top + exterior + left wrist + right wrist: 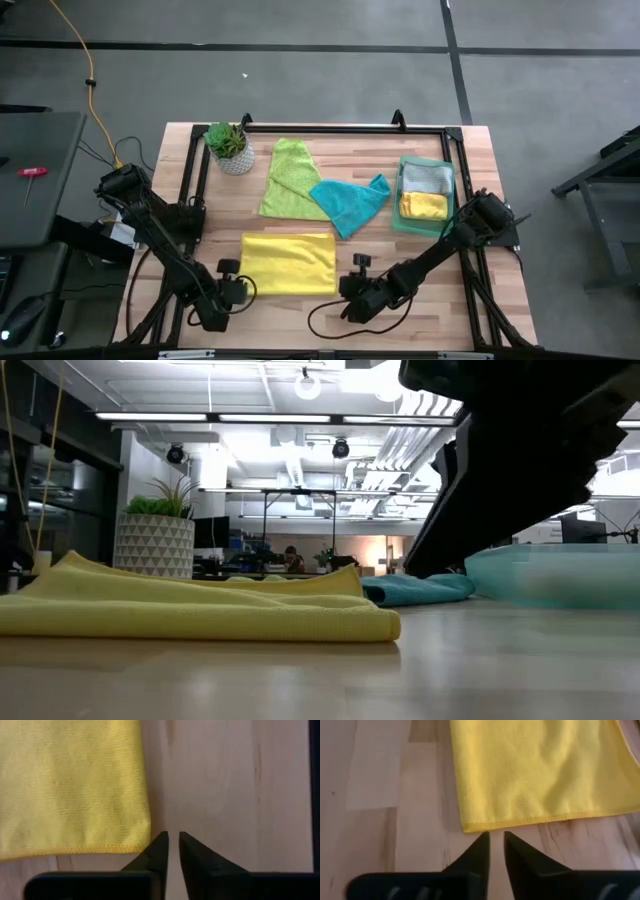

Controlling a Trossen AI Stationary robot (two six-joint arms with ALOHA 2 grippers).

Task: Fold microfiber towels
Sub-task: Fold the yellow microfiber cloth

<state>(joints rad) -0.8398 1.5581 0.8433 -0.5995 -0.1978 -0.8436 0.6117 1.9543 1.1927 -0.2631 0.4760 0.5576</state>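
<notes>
yellow towel (289,263), lime green towel (288,178), teal towel (349,200), translucent green tray (424,226), triangle-patterned white pot (236,162).

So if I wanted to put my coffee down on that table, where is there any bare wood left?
Bare wood lies between the yellow towel and the green tray, and right of the tray. The middle is crowded: lime towel, teal towel, potted plant. Both grippers flank the yellow towel.

No readable text, labels, brands or numbers anywhere (towels, tray, pot, table all unmarked).
</notes>
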